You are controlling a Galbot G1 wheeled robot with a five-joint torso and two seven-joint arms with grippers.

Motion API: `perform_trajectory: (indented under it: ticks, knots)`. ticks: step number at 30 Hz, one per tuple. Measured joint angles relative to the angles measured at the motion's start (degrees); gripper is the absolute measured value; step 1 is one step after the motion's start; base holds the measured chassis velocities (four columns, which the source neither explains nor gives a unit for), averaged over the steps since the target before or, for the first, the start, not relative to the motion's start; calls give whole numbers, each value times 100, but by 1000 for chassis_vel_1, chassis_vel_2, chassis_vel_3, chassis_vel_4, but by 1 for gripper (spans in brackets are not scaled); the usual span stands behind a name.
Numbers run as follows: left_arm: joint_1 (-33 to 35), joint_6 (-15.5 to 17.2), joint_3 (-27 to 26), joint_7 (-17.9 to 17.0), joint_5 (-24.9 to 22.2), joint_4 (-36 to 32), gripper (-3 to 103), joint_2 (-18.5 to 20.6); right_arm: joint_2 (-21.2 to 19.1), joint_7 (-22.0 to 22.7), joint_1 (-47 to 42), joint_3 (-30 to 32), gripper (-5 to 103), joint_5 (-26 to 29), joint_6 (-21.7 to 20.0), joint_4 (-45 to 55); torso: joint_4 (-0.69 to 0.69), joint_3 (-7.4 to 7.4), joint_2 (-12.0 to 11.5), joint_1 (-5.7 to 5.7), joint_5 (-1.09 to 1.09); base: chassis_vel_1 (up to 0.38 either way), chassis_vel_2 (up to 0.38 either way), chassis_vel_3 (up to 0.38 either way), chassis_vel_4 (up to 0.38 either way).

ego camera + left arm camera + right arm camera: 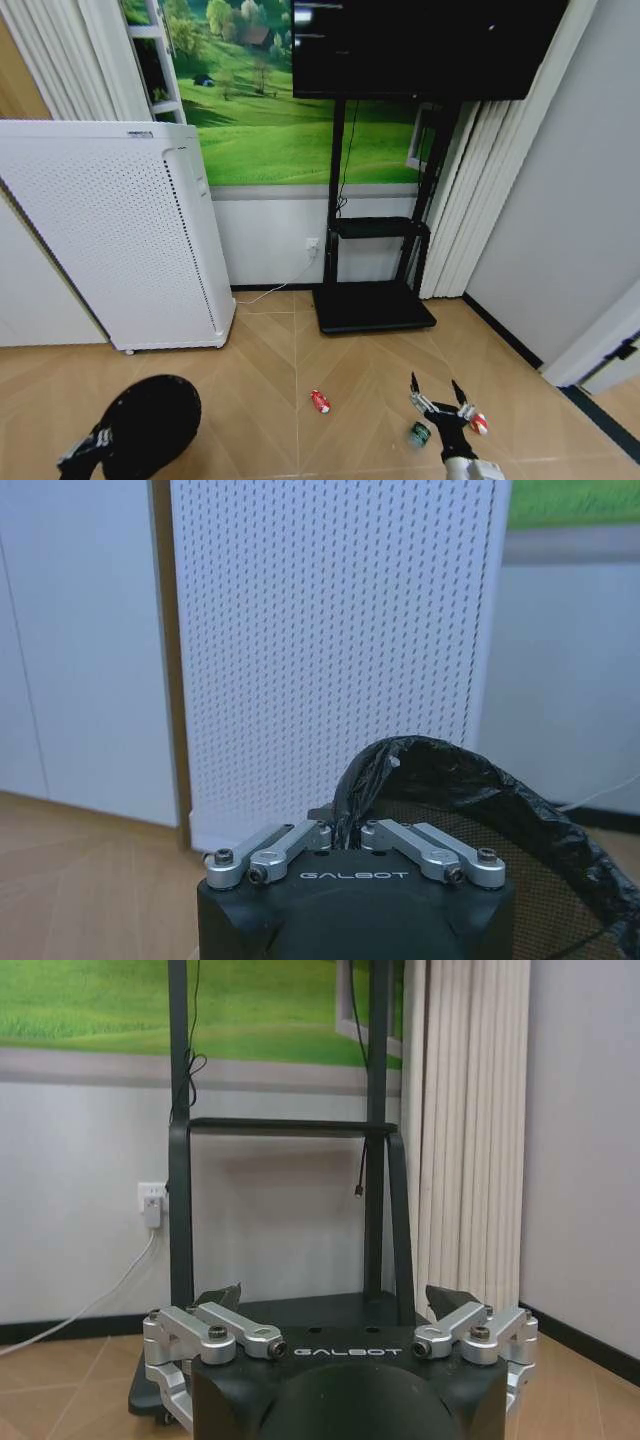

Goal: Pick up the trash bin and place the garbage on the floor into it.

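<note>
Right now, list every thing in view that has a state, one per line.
trash bin: held at its rim, lined with a black bag, nothing visible inside.
left hand: shut on the trash bin rim.
right hand: open, low over the floor.
red can: lying on the floor.
bottle: on the floor, beside the right hand.
red-and-white scrap: on the floor.

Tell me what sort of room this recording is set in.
Probably a living-room-style indoor space: herringbone wooden floor, a large screen on a black stand, a meadow mural and a tall white perforated appliance.
</note>
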Motion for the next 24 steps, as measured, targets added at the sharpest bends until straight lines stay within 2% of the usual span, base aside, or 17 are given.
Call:
perform_trajectory:
  ticks: [5, 13, 24]
  knots:
    - [122, -35, 20, 11, -96, -383, 7, -116, -107, -92, 50, -124, 100, -118, -92, -53, 1, 0, 0, 0, 1, 0, 0, 0, 0]
    - [216, -53, 101, 13, 14, -525, 7, -216, -188, -133, 139, -257, 100, -151, -91, -179, 2, 0, 1, 0, 0, 13, 12, -13, -17]
    - [340, -96, 214, -5, 259, -630, 7, -383, -394, -158, 625, -663, 100, -103, -53, -673, 1, 1, 1, 1, 0, 147, 152, -150, -144]
